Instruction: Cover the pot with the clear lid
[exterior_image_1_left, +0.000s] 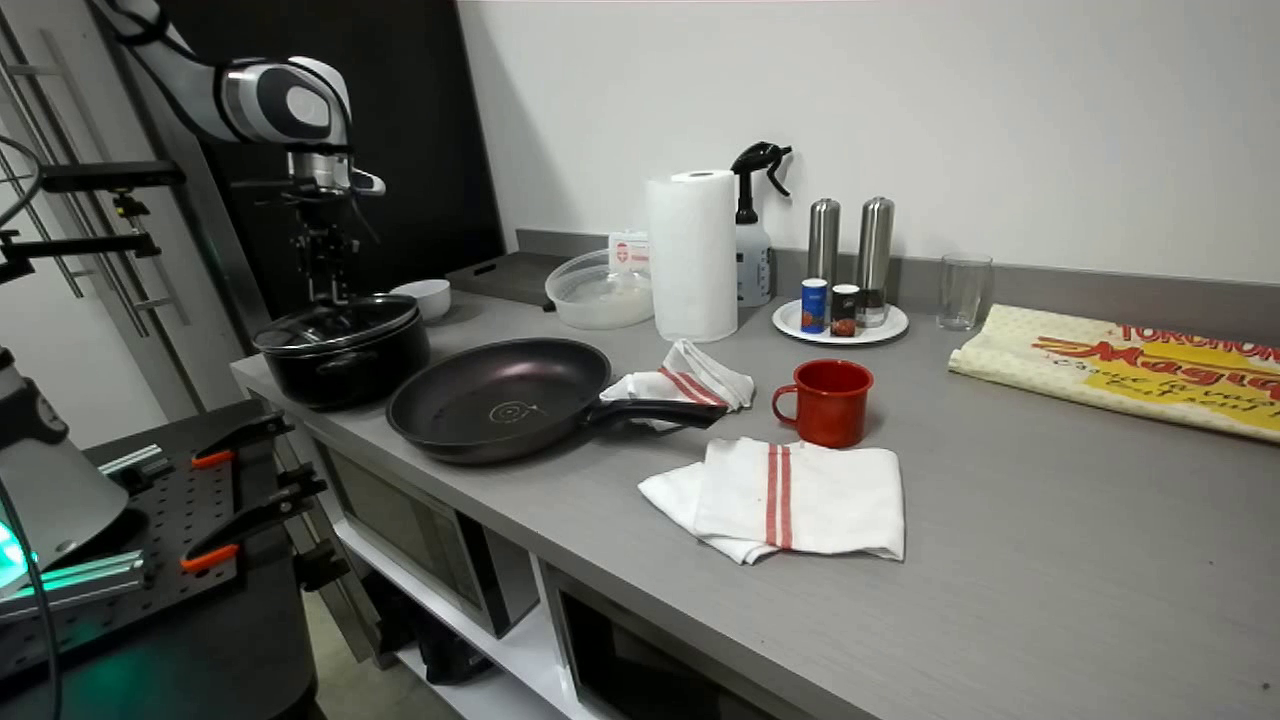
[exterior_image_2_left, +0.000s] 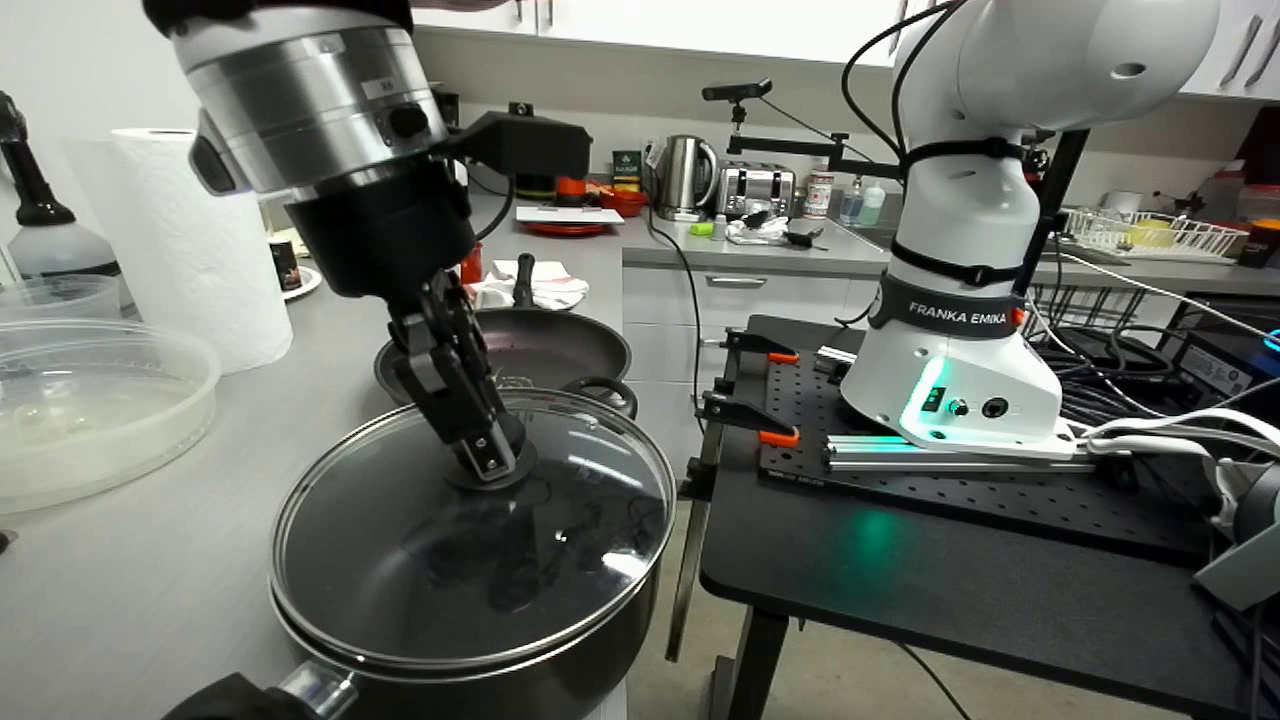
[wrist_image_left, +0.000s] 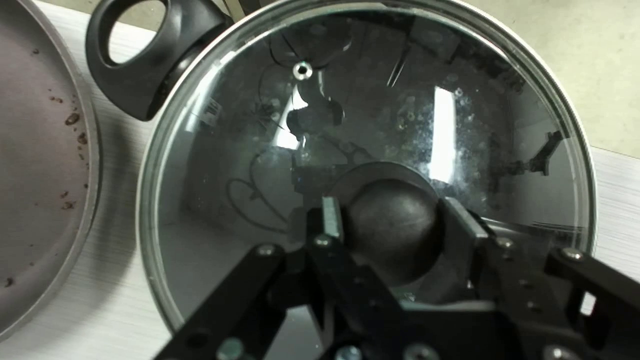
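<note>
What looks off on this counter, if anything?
Brown flecks dot the wide, round, black frying pan near its rim in the wrist view; possibly food residue, so it looks unwashed.

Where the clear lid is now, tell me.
In an exterior view, the clear lid is toward the left, over the black pot, left of the frying pan. In the wrist view, its knob sits between the fingers.

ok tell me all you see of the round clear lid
The round clear lid, apparently glass and lightly smudged, has a silvery rim, a small metal-ringed hole and a round black knob. It lies knob up on the round black pot; full seating is unclear. The black gripper straddles the knob, contact uncertain.
</note>
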